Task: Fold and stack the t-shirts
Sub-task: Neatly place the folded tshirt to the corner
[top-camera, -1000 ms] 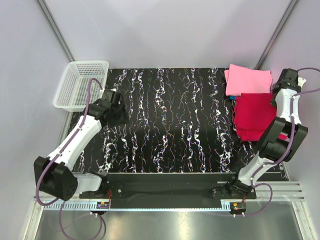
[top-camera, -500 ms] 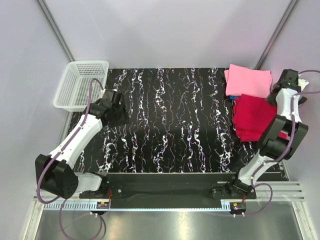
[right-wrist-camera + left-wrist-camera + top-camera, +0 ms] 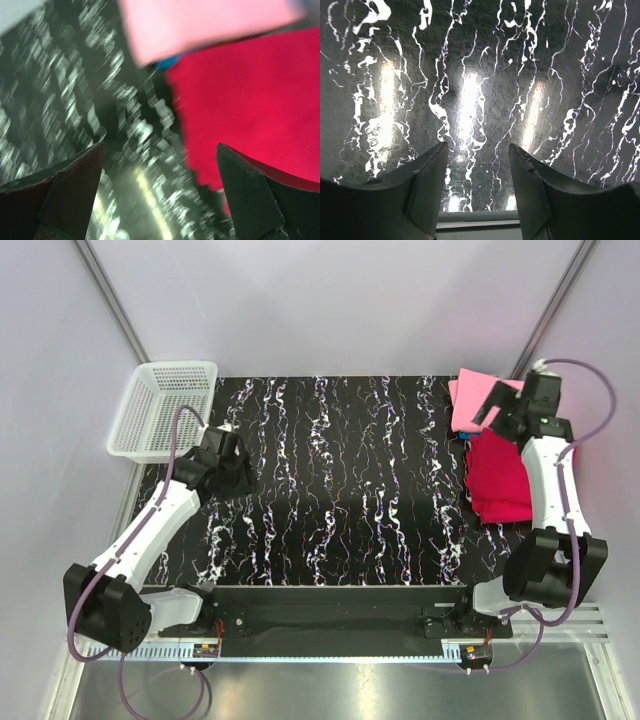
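One red t-shirt (image 3: 498,478): folded flat at right edge of bench (image 3: 340,480).
Pink t-shirt (image 3: 478,398): just behind, touching it.
Right hand (image 3: 160,195): spread wide, empty, above where both shirts meet.
Left hand (image 3: 477,185): partly spread, empty, over bare bench.

From above we lose a good chunk of the pink t-shirt (image 3: 472,408) and the right edge of the crimson t-shirt (image 3: 500,475) under the right arm (image 3: 553,475). The turquoise cloth (image 3: 465,448) is just a sliver poking out between them, too little to tell what it is. The right wrist view is all smeared, with pink running off the top edge and crimson off the right. The left gripper (image 3: 477,146) gets its fingers clipped by the bottom edge
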Controlling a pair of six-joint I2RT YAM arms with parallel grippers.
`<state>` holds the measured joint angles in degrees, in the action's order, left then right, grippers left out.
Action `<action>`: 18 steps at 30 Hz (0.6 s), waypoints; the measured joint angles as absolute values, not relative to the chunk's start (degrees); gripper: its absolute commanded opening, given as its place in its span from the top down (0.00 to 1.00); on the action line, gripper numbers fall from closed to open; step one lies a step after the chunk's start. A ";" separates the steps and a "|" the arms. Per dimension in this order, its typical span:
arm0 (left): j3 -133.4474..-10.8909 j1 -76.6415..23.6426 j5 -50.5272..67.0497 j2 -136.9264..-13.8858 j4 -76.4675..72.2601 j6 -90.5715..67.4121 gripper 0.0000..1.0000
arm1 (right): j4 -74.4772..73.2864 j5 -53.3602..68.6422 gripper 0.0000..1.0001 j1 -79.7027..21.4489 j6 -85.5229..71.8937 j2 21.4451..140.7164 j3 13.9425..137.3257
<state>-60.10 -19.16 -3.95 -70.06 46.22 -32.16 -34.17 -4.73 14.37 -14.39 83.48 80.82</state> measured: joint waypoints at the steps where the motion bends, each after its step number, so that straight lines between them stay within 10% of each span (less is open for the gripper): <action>1: -59.53 -19.16 -3.66 -69.69 45.87 -32.16 0.42 | -34.02 -1.93 0.00 12.73 -14.44 83.11 79.42; 7: -54.08 -19.46 -1.32 -65.65 40.49 -31.83 0.43 | -32.10 12.32 0.00 8.36 -14.61 80.05 69.47; 11: -50.50 -20.82 -0.78 -64.20 35.81 -31.75 0.28 | -30.98 16.58 0.00 3.07 -14.63 77.34 63.99; 13: -49.43 -21.93 -0.99 -64.45 34.44 -31.81 0.05 | -29.69 17.69 0.00 0.51 -15.09 76.29 61.47; 18: -49.01 -26.57 -3.97 -65.19 32.14 -33.52 0.01 | -25.58 17.41 0.00 -7.03 -16.67 75.81 55.13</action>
